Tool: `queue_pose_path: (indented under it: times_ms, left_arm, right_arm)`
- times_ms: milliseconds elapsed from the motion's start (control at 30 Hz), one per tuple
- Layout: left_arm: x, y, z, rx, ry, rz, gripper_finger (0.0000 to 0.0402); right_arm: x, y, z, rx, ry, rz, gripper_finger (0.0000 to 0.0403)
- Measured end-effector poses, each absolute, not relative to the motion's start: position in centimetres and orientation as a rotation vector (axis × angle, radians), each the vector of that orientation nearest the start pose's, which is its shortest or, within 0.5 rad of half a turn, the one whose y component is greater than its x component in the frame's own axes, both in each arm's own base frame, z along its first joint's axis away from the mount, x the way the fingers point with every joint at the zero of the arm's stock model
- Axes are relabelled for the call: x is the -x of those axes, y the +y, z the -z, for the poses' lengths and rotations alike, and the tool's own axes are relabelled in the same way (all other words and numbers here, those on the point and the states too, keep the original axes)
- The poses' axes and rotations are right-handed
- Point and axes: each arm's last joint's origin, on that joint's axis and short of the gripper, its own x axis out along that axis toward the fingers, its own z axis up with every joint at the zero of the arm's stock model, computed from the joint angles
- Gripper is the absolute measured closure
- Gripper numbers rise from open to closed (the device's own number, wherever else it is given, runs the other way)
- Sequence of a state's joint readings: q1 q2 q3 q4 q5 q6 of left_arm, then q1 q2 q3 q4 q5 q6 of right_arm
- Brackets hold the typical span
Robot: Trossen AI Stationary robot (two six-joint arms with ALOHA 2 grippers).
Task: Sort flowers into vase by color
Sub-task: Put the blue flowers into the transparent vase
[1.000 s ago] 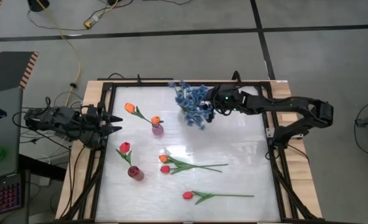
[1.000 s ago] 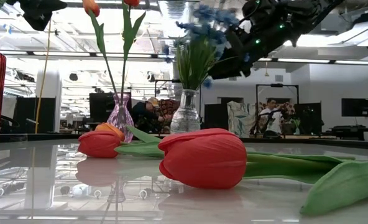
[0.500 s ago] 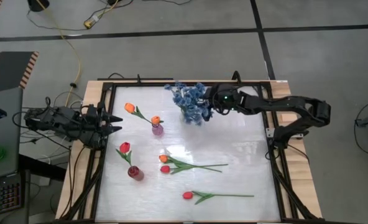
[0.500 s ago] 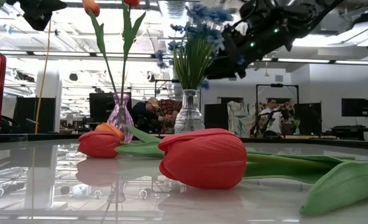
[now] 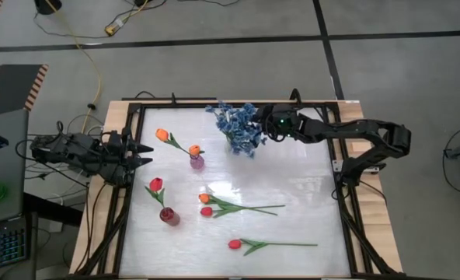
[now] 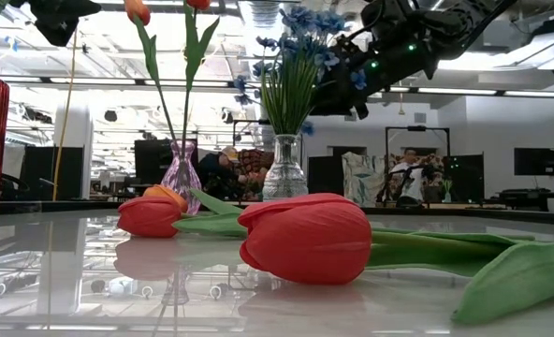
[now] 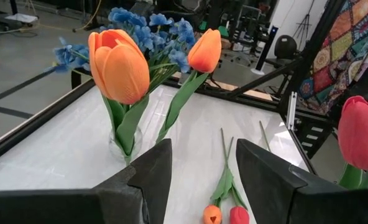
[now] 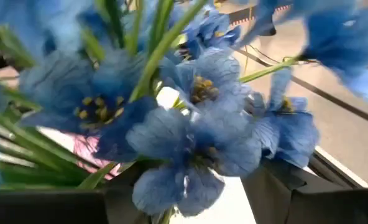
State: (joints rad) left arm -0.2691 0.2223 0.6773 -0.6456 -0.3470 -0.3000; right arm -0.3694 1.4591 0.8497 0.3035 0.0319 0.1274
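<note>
A bunch of blue flowers [image 5: 236,127] stands by its stems in a clear vase [image 6: 284,170] at the table's far middle. My right gripper [image 5: 263,130] reaches it from the table's right and is open, with blue blossoms [image 8: 196,124] between its fingers. Two orange tulips [image 5: 175,141] stand in a pink vase [image 5: 197,162]. One red tulip [image 5: 156,185] stands in a red vase [image 5: 169,216]. An orange and a red tulip [image 5: 206,204] lie together on the table, and another red tulip [image 5: 235,244] lies nearer. My left gripper [image 5: 143,154] waits open at the left edge. My right gripper comes almost level from the table's right, its open fingers [image 6: 347,75] on either side of blossoms on the right side of the bunch's top. Whether the fingers touch those blossoms I cannot tell; the blossoms themselves hide it in the wrist view.
A black frame [image 5: 343,179] runs around the white tabletop. The loose tulips' long green stems [image 5: 253,208] stretch toward the right across the near half. Bare tabletop lies to the right of the blue bunch [image 5: 308,171].
The blue bunch and its clear vase, which leaned toward the table's near right a second ago, now stand upright. My right gripper has tipped and rolled a little beside the blossoms while staying almost in place.
</note>
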Motion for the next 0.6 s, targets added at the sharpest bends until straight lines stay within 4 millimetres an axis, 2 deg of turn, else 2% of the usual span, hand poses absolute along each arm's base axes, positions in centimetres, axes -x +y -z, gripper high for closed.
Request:
queue_pose_path:
  times_ms: [300, 600]
  left_arm:
    - [-5.0, -0.4, -30.5, 0.241, 0.168, -0.104, 0.0235]
    - [-5.0, -0.4, -30.5, 0.241, 0.168, -0.104, 0.0235]
  right_arm:
    - [-29.2, -12.6, -24.6, -0.412, 0.225, 0.485, 0.0202]
    - [-28.8, -13.5, -24.6, -0.521, 0.19, 0.532, 0.0202]
